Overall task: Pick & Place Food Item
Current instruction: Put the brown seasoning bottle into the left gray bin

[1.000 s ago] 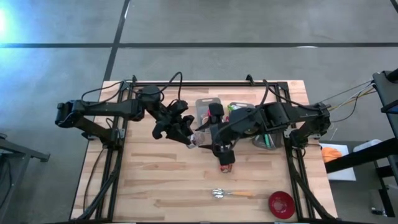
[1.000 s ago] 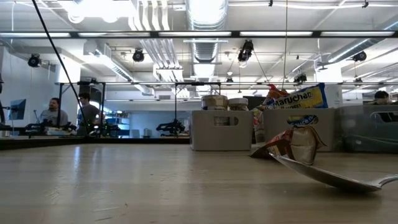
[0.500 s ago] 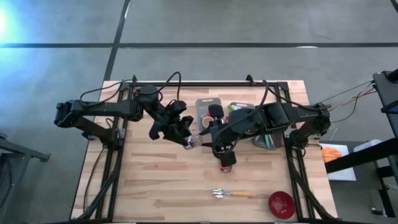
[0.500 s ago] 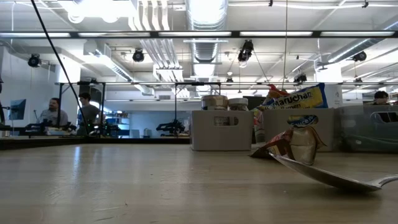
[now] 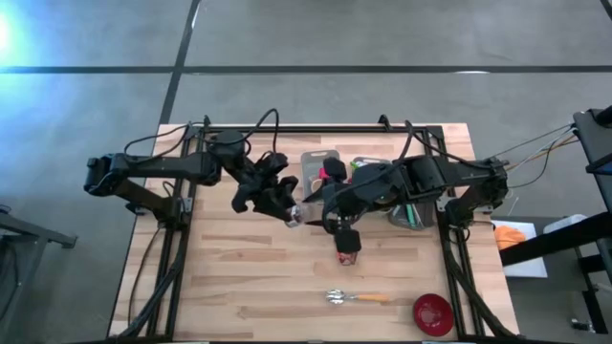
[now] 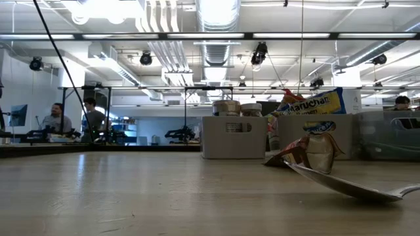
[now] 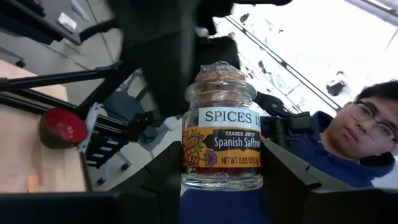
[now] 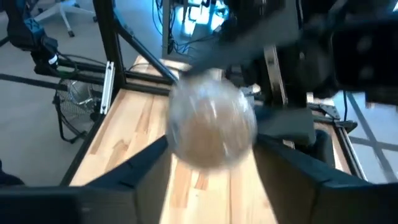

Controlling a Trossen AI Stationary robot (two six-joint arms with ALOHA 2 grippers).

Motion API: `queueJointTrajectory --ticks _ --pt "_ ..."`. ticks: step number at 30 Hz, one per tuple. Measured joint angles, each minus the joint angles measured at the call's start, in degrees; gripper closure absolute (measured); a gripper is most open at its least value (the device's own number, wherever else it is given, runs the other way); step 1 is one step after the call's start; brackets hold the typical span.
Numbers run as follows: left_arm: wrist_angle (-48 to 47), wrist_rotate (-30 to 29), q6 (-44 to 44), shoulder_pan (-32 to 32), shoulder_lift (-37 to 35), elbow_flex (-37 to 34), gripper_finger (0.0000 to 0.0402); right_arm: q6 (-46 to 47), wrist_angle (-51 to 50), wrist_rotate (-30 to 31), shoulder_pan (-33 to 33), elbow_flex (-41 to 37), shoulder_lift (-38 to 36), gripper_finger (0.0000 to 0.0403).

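Spice jar is up in the air over the middle of the table, clamped across its glass body by the left end effector, which points roughly level. Right end effector sits at the jar's top end, fingers either side of the cork lid; right wrist view is blurred, so can't tell if those fingers are biting the lid or just bracketing it

Risks from here, my read:
- two arms on one small glass jar: if the right one pulls or twists while the left holds firm, the lid could pop and dump the spice, or the jar could rotate in the left grip
- if the left lets go before the right has a real hold, the jar drops to the wood; glass, and the lid end is a poor place to carry it from
- both end effectors nearly touch in the high view, so finger-to-finger contact is likely on any small misalignment

Pose: left arm reaches in from the left side, wrist rolled. Right arm comes from the right, folded high, end effector tipped somewhat down toward the jar

Pouch, spoon and red bowl lie below on the near half, bins behind; none touched
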Motion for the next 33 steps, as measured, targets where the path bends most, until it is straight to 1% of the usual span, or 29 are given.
queueJointTrajectory --ticks 4,7,10,12,22,25,28,33 --pt "-1.0 -0.8 -0.3 0.1 0.3 -0.2 0.0233 -0.6 0.7 0.3 0.2 0.7 0.0 0.0132" --pt "-0.9 -0.3 -0.4 0.3 0.2 -0.2 0.0233 -1.5 0.6 0.0 0.5 1.0 -0.1 0.0096" --pt "-0.8 -0.2 -0.4 0.5 0.2 -0.2 0.0233 -1.7 -0.3 -0.2 0.7 1.0 -0.1 0.0073" --pt "-0.7 -0.2 -0.4 0.6 0.2 -0.2 0.0233 -1.7 -0.8 -0.2 0.6 1.0 -0.1 0.0066" --pt "-0.5 0.0 -0.2 0.6 0.1 -0.2 0.0233 -2.4 -0.1 -0.2 0.6 0.7 -0.1 0.0065" --pt "-0.4 0.0 -0.2 0.6 0.1 -0.2 0.0233 -3.2 0.7 0.0 0.6 0.2 0.0 0.0072" --pt "-0.4 -0.4 -0.1 0.6 0.1 -0.2 0.0233 -3.5 1.5 0.0 0.6 0.1 0.0 0.0098" --pt "-0.3 -0.4 0.0 0.6 0.1 -0.2 0.0233 -3.3 1.5 0.0 0.6 0.0 0.0 0.0167"
